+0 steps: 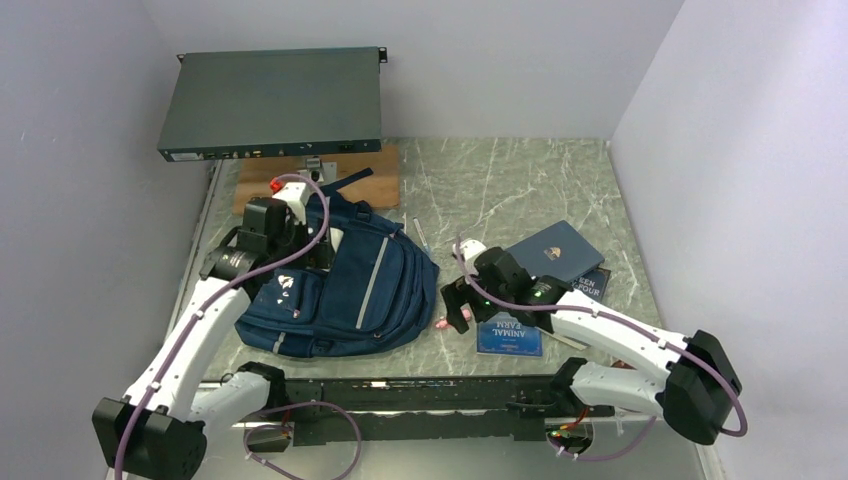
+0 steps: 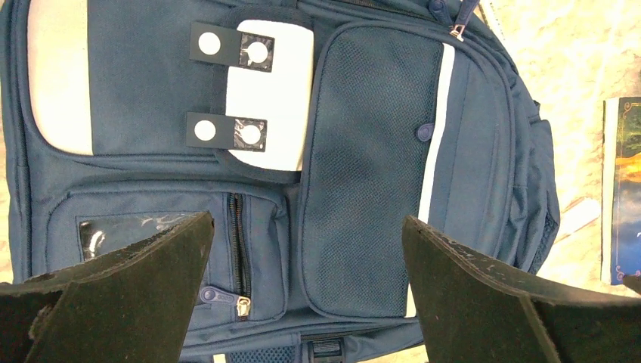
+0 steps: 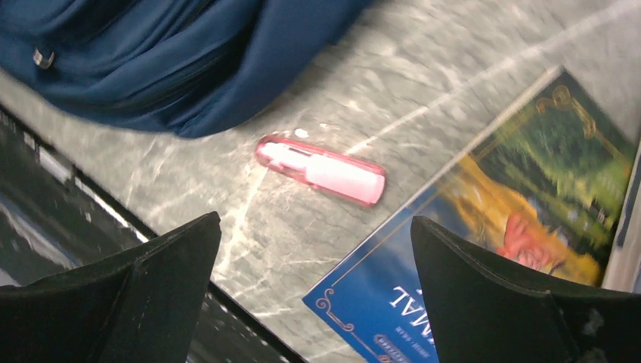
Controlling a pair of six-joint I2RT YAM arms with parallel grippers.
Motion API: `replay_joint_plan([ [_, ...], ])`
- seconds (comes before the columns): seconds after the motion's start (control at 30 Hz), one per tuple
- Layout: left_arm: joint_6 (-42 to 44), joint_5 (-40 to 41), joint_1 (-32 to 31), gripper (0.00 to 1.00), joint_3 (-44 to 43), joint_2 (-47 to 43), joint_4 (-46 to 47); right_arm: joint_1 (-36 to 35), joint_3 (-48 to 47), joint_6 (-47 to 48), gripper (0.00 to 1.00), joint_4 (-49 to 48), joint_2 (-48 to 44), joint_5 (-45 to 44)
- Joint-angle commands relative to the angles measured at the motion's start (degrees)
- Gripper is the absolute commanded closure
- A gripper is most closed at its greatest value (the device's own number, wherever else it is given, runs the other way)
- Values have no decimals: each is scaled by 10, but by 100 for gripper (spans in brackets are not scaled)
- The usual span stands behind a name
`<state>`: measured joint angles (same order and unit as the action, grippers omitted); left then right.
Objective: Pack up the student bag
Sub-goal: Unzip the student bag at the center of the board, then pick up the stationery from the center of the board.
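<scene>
My left gripper (image 2: 306, 219) hangs wide open over the big navy-blue cloth backpack (image 2: 363, 189), which lies flat on the grey stone-look table (image 1: 520, 190). My right gripper (image 3: 314, 219) is open too, holding nothing, above a small pink plastic tube (image 3: 321, 170). The tube is round, so a nudge might roll it away. The blue paperback book (image 3: 491, 212) is close, and a finger could catch its cover.

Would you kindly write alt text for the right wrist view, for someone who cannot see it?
A pink capped tube lies on the marbled table beyond the open right gripper, between the student bag and a blue-bordered book.
</scene>
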<state>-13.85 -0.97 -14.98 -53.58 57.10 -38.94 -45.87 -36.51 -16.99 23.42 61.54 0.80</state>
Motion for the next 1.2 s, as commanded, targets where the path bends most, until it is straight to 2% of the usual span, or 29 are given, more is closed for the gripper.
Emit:
replay_joint_plan([
  [0.0, 26, -11, -2, 0, 20, -43, 35, -19, -86, 217, 0, 19, 34, 76],
  [0.13, 22, -13, -2, 0, 21, -73, 33, -19, -130, 378, 0, 117, 94, 11],
  [0.23, 21, -16, -2, 0, 29, -91, 40, -13, -101, 449, 0, 121, 108, -18],
  [0.4, 18, -40, -1, 0, 29, -102, 36, 18, -44, 522, 1, 54, 93, 96],
  [0.47, 18, -45, -1, 0, 32, -109, 39, 23, -43, 556, 1, 50, 100, 117],
  [0.8, 18, -54, -2, 0, 32, -126, 36, 43, -64, 633, 7, 42, 167, 202],
  [1.17, 19, -55, -2, 0, 33, -129, 35, 58, -59, 663, 14, 11, 210, 230],
])
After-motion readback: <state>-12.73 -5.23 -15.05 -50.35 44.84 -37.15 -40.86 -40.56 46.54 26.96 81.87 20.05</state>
